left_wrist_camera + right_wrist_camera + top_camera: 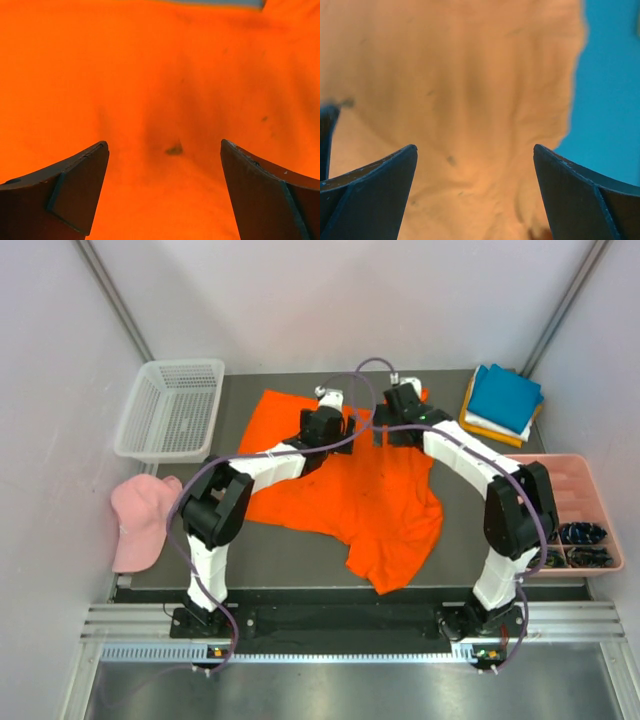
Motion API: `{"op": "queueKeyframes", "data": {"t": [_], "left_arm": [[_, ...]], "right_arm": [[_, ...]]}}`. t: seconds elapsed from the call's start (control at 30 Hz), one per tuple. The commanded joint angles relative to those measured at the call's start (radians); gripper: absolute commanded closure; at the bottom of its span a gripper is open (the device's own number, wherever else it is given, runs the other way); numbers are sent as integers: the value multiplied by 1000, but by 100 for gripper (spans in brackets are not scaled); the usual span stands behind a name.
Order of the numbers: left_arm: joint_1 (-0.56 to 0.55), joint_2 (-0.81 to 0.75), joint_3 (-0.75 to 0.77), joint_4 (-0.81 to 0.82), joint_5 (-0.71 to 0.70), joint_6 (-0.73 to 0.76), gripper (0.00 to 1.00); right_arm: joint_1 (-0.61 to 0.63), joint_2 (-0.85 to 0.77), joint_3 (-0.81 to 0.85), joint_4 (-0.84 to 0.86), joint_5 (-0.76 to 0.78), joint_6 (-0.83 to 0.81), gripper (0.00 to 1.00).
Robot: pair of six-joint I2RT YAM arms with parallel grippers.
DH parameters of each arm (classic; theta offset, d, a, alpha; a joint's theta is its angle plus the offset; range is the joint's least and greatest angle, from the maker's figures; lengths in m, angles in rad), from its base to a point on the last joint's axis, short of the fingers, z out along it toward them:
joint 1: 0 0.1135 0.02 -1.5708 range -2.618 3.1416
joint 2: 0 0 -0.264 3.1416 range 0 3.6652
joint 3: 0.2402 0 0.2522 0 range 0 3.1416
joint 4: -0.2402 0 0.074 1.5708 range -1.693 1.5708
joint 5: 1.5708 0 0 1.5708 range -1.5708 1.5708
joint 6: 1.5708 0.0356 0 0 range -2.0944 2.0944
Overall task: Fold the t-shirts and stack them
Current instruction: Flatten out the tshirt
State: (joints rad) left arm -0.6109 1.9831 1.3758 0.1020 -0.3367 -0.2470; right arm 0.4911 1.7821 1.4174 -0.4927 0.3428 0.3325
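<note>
- Top view: orange shirt (350, 505), unfolded and rumpled, on the bench (280, 555). Its long axis runs diagonally from far left to near right.
- Left pincer (328, 400) and right pincer (400, 395) are side by side over the shirt's far edge, about equally near it.
- Folded stack (505, 400), teal on top, at the far right, a little apart from the orange shirt.
- Basket (170, 410) at the far left, cap (140, 515) at the left, tray (575, 510) at the right.
- Left wrist: pincer (165, 150) spread wide and holding nothing. Shirt (150, 75) lies directly below and ahead.
- Right wrist: pincer (475, 150) spread wide and empty. Shirt (460, 90) lies beneath, its edge just right of the jaws. Likely next step: a grasp on the far edge.
</note>
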Motion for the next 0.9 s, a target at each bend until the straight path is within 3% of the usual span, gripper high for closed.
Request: {"op": "queueKeyframes", "data": {"t": [0.0,0.2,0.53,0.87], "left_arm": [[-4,33,17,-142,-64,-8,2],[-4,49,-38,-148,-36,-26,2],[-4,100,-60,-166,24,-60,4],[-3,145,-43,-197,80,-94,6]], "right_arm": [[-89,2,100,6,-13,-46,1],[-166,74,179,16,-56,-62,1],[-174,246,313,5,-71,-87,1],[-174,476,576,-64,-71,-148,1]]}}
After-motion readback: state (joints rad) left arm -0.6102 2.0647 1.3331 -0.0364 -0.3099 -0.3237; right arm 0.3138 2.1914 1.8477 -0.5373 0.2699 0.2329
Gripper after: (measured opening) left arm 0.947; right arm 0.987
